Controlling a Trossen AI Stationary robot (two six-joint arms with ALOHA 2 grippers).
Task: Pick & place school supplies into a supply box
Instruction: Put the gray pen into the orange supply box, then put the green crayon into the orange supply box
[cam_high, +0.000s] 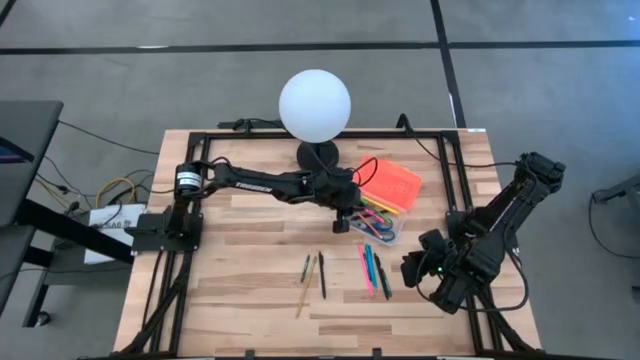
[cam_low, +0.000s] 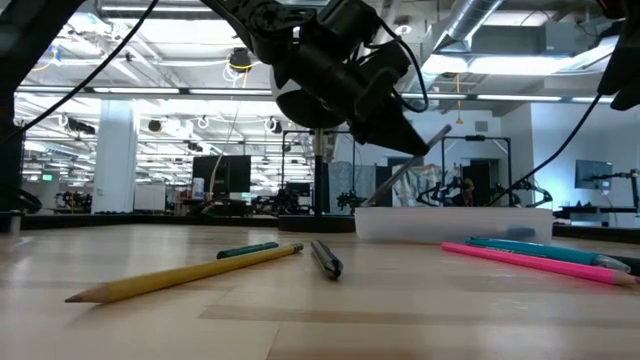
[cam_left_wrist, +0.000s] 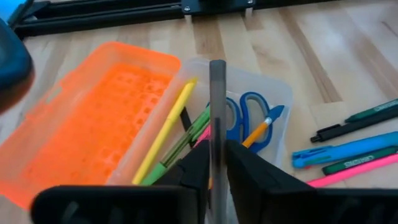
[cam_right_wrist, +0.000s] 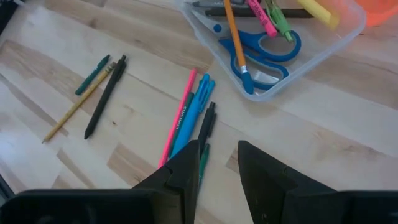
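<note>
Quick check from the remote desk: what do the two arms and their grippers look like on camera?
Both arms are black, jointed tube links. The left arm carries white lettering along its forearm and a round silver-faced joint at its shoulder. The right arm shows a small green light near its wrist. Each gripper, left gripper and right gripper, has two flat matte-black fingers.

Both arms are black, built of slim boxy links. The left arm (cam_high: 250, 182) carries pale lettering along its long link and a round silver-faced joint near its base, and black cables trail from both. Each gripper, left (cam_left_wrist: 212, 180) and right (cam_right_wrist: 217, 165), ends in two flat, matte black fingers.
</note>
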